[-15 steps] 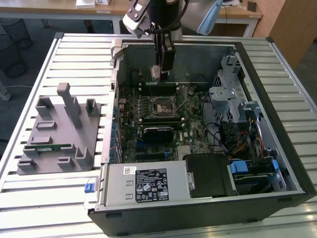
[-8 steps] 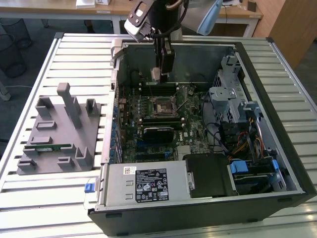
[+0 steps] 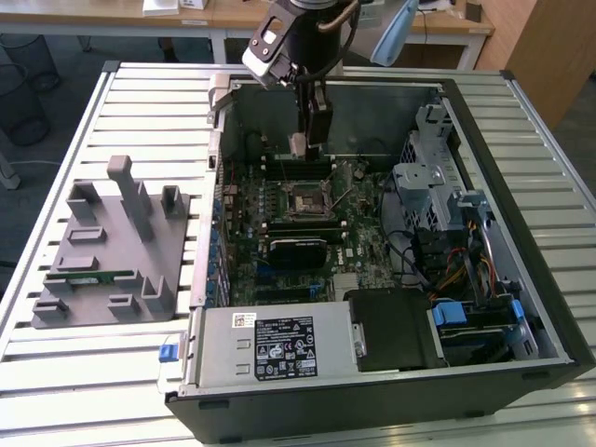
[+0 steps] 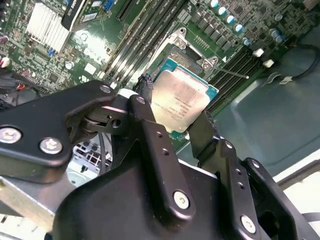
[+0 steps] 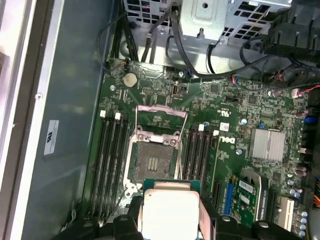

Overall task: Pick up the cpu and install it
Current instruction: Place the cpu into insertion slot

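cpu [image 4: 181, 102], small flat square silver-grey metal-topped chip, grasped between black fingers [image 4: 204, 134], hanging over green motherboard [image 5: 222, 97] near open empty socket [image 5: 152, 160]; pickup done, seating left.

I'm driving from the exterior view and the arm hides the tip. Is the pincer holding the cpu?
Observer: Yes. In the second wrist view the pincer is shut on the cpu, gripping two opposite edges.
Operator: Is it in its place on the board?
Observer: No. In the first wrist view the socket is empty, and the cpu is apart from it.
Operator: Is the socket's lid open?
Observer: Yes. The first wrist view shows its metal frame flipped open, clear of the contacts.
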You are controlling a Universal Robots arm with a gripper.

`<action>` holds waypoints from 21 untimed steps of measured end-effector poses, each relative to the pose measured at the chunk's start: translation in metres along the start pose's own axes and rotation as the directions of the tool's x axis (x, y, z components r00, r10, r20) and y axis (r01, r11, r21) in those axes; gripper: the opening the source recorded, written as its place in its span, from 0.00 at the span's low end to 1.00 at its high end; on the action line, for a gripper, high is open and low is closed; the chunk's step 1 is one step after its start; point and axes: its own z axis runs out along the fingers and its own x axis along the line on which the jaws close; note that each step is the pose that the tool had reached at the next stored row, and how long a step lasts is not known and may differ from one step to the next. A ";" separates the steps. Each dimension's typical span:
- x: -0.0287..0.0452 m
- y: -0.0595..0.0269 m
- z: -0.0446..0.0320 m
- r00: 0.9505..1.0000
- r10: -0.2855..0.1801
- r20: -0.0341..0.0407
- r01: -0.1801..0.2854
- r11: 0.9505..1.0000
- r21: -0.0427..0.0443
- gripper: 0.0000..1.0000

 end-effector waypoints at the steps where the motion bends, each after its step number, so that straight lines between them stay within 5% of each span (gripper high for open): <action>1: 0.0000 0.0006 0.0013 1.000 0.007 0.000 -0.007 1.000 0.000 0.54; 21: 0.0092 0.0085 0.0261 0.999 0.051 0.002 -0.051 0.999 0.001 0.54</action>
